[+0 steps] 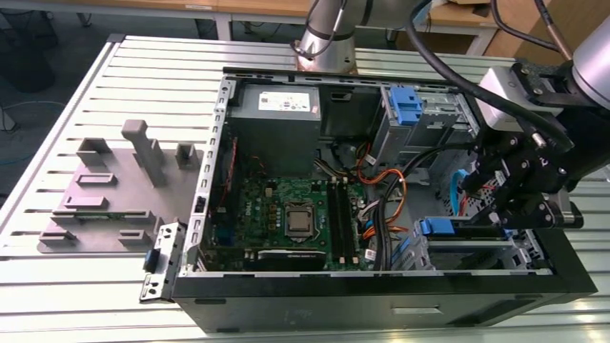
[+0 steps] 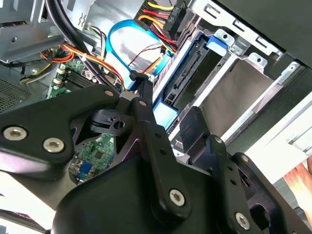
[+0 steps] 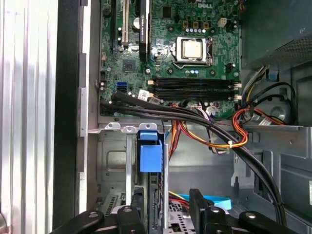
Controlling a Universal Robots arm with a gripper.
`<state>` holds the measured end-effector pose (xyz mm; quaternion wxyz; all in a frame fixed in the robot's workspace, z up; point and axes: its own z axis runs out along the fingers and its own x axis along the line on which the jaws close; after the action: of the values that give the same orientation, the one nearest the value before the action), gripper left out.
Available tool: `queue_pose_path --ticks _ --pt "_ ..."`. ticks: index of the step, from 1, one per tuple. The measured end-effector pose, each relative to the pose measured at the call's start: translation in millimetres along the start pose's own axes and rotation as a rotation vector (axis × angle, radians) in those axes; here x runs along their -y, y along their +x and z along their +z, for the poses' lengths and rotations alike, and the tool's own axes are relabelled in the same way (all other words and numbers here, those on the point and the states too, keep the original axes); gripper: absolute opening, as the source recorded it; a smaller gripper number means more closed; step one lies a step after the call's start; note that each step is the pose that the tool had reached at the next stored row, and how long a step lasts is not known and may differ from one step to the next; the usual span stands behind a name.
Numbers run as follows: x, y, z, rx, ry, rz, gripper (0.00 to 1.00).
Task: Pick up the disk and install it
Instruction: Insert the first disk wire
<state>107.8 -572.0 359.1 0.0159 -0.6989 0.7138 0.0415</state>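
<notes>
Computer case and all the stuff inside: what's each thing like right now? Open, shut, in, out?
computer case: lying on its side, side panel off, open.
disk: standing on edge in the drive bay, blue rail on its side.
gripper: down in that bay, at the disk.
processor: bare, no cooler on it.
cables: loose, draped across the inside.

The disk is mostly buried in the drive cage (label face hidden, only one edge showing).
</notes>
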Motion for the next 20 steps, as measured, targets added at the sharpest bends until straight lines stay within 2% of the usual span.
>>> queue_pose_path --ticks 10,14,20 --pt "-0.4 -1.2 -11.3 0.0001 0.0000 0.000 0.49" --pt "-0.5 -1.4 -12.3 0.0003 0.0002 0.000 0.49" --pt "-0.5 -6.9 -11.2 0.0003 0.0106 -0.001 0.49"
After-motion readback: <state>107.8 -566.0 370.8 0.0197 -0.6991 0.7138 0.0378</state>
